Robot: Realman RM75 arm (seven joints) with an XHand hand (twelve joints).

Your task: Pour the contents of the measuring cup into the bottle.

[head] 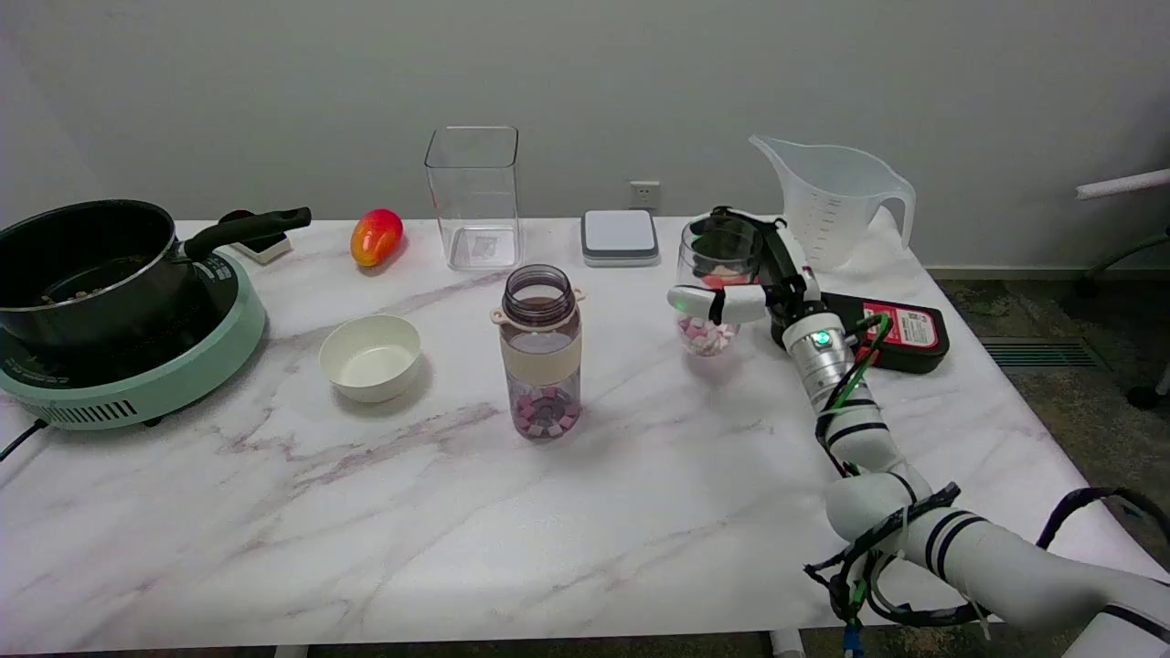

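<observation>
A clear bottle (541, 352) with a beige band stands open and upright near the table's middle, with pink and white pieces in its bottom. About a hand's width to its right, my right hand (751, 285) grips a small clear cup (707, 331) from the right side, thumb across its front. The cup is upright and holds pink and white pieces. Its base sits at or just above the tabletop; I cannot tell which. A large, empty translucent measuring jug (834, 203) stands at the back right, behind the hand.
A white bowl (370, 356) sits left of the bottle. A black pot (87, 265) rests on a green cooker (137, 366) at far left. A mango (376, 236), a clear square container (473, 196) and a grey scale (620, 236) line the back. A black-and-red device (900, 334) lies behind my wrist.
</observation>
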